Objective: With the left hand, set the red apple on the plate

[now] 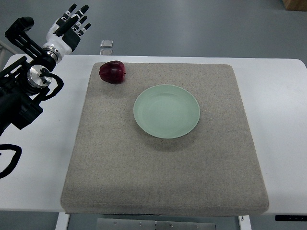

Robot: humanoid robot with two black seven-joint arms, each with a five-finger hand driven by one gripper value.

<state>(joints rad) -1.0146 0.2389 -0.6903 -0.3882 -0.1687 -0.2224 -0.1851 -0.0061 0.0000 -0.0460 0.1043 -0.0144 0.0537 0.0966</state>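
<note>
A dark red apple (112, 72) lies on the grey mat near its far left corner. A pale green plate (166, 111) rests on the middle of the mat, with nothing on it. My left hand (73, 24) is raised beyond the table's far left edge, up and to the left of the apple and apart from it. Its fingers are spread and hold nothing. The left arm (29, 86) comes in from the left edge over the white table. No right arm shows.
The grey mat (163, 167) covers most of the white table (278, 120). A small clear object (106, 43) sits just past the table's far edge, behind the apple. A black cable (9, 160) loops at the left edge.
</note>
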